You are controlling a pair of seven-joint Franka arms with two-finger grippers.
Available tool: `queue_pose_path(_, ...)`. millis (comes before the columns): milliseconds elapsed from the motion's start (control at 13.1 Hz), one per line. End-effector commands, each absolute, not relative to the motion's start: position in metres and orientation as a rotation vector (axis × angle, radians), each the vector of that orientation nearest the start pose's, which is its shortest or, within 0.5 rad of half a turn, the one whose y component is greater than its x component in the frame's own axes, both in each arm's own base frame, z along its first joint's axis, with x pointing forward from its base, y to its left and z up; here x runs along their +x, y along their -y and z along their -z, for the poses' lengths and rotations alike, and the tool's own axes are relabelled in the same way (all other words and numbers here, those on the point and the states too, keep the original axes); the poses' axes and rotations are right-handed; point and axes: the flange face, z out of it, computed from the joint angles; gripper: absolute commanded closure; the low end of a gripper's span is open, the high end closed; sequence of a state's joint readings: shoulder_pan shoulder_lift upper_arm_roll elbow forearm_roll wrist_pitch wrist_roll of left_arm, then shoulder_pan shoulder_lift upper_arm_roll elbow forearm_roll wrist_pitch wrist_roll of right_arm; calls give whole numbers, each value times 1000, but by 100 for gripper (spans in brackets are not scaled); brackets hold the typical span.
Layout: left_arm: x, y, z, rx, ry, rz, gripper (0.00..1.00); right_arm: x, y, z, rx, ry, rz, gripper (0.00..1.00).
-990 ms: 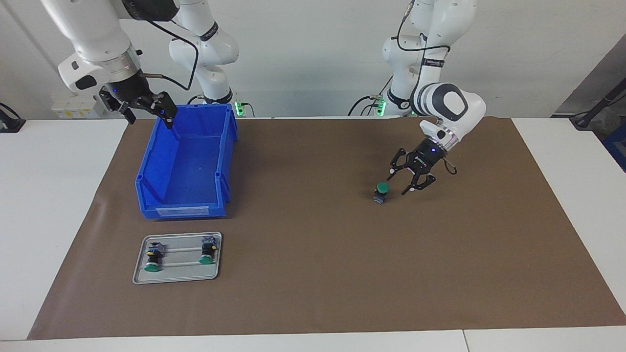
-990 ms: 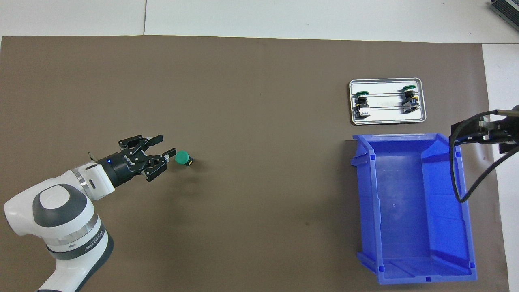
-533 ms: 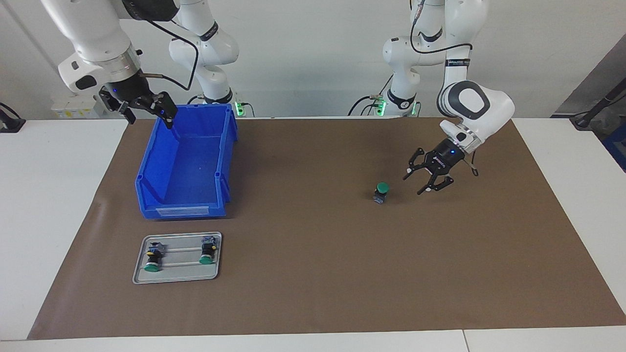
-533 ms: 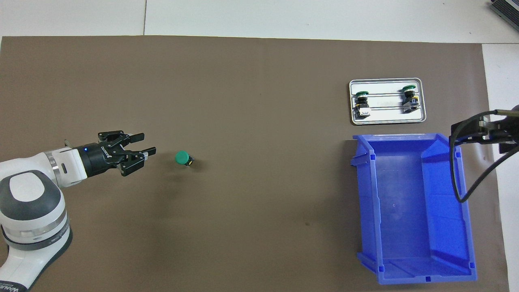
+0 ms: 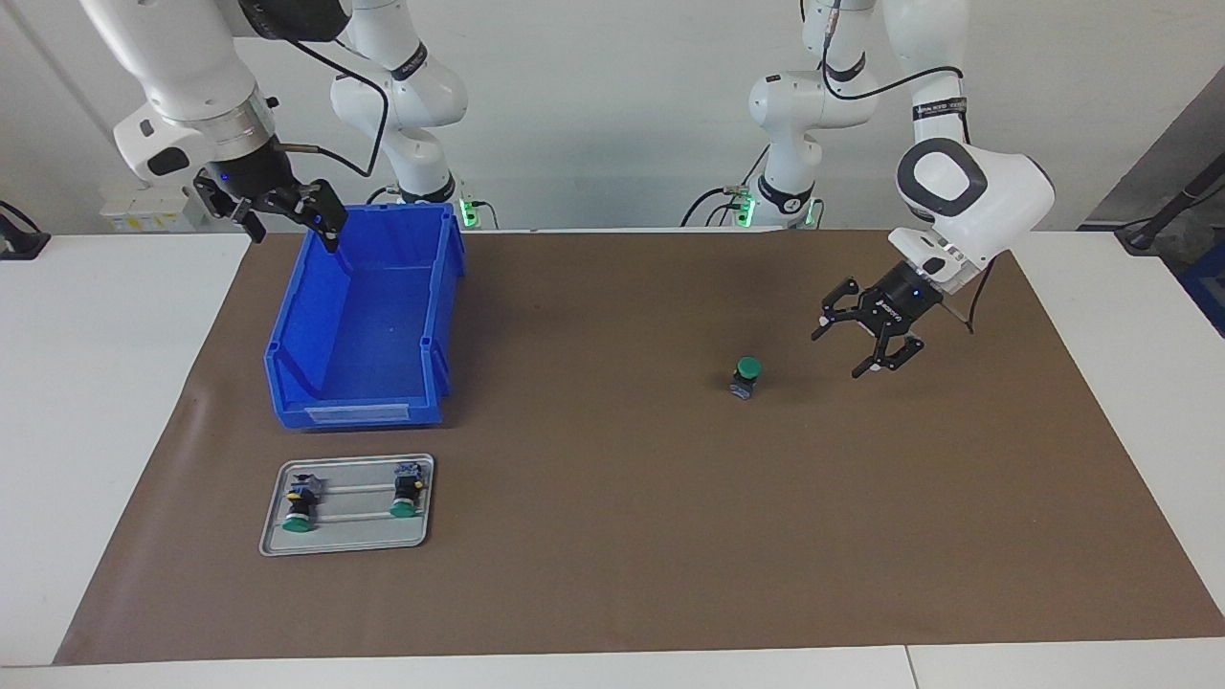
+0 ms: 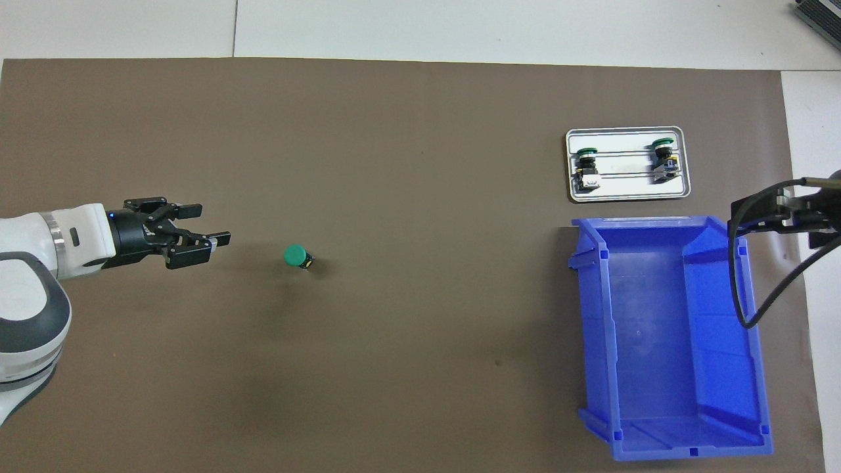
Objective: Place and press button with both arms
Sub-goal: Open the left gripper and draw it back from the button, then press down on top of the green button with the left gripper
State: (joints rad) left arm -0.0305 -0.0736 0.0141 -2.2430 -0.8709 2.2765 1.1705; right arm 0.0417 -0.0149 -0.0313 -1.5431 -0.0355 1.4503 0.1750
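A green-capped button (image 5: 746, 376) stands upright on the brown mat, free of both grippers; it also shows in the overhead view (image 6: 297, 256). My left gripper (image 5: 842, 352) is open and empty, low over the mat beside the button, toward the left arm's end of the table, a clear gap away (image 6: 210, 225). My right gripper (image 5: 295, 234) is open and empty, and waits over the blue bin's end farthest from the robots. Only part of the right gripper (image 6: 782, 213) shows in the overhead view.
A blue bin (image 5: 354, 411) sits empty at the right arm's end of the mat (image 6: 690, 452). A metal tray (image 5: 345, 547) (image 6: 624, 195) with two more green buttons (image 5: 299, 517) (image 5: 404, 502) lies farther from the robots than the bin.
My left gripper has drawn back from the button toward the left arm's end of the table, still open. The button has stayed in place. The right arm has not moved.
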Motion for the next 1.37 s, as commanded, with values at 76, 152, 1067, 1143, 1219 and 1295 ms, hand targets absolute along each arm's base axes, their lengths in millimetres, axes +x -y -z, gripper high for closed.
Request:
queue_pose_path(76, 516, 30, -449, 2581, 768, -508, 0, 534, -2, -635, -3149, -290, -111, 0)
queue_pose_path(152, 520, 36, -457, 2648, 734, -470, 0, 534, -1, -636, -3149, -293, -109, 0)
queue_pose_path(1067, 516, 116, -449, 2931, 369, -203, 100, 534, -1, -636, -3149, -293, -109, 0)
queue_pose_path(1143, 517, 126, -446, 2968, 449, -210, 100, 533, -1, -636, -3149, -293, -109, 0)
queue_pose_path(1219, 519, 137, -443, 3006, 506, -217, 100, 534, -2, -635, -3149, -290, -111, 0)
queue_pose_path(1295, 520, 157, -438, 3014, 467, -210, 100, 534, -2, -636, -3151, -290, -108, 0)
